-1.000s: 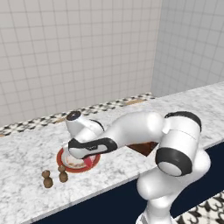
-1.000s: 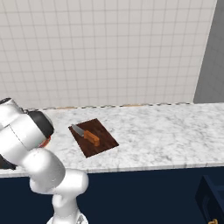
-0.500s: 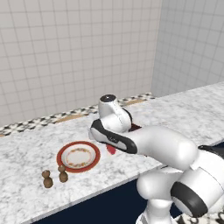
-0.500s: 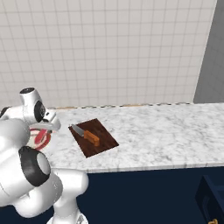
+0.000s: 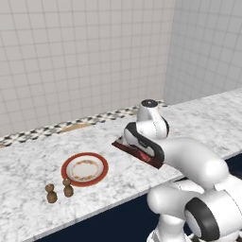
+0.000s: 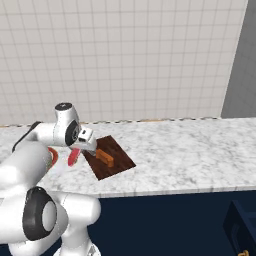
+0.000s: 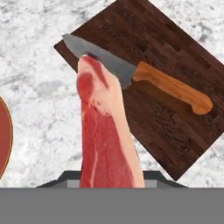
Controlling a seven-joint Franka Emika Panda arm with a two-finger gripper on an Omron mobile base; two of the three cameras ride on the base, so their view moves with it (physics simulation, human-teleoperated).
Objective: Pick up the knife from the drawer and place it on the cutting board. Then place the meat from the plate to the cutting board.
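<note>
My gripper (image 7: pixel 109 178) is shut on the meat (image 7: pixel 103 131), a red-pink slab that hangs over the marble counter at the left edge of the cutting board (image 7: pixel 175 57). The knife (image 7: pixel 140 76) lies across the board, orange handle to the right, and the meat's tip overlaps its blade in the hand view. In the right base view the gripper (image 6: pixel 80 148) holds the meat (image 6: pixel 73 156) just left of the cutting board (image 6: pixel 117 165). The plate (image 5: pixel 85 168) sits empty to the left. A corner of the navy drawer (image 6: pixel 242 227) shows at the lower right.
Two small brown shakers (image 5: pixel 59 191) stand near the counter's front edge, left of the plate. A tiled wall runs behind the counter (image 6: pixel 190 155), which stretches bare to the right of the board. My own arm covers part of the cutting board (image 5: pixel 124 146) in the left base view.
The arm swung right from the plate to the board's edge, carrying the meat with it. The plate is left bare. The knife and board have not moved.
</note>
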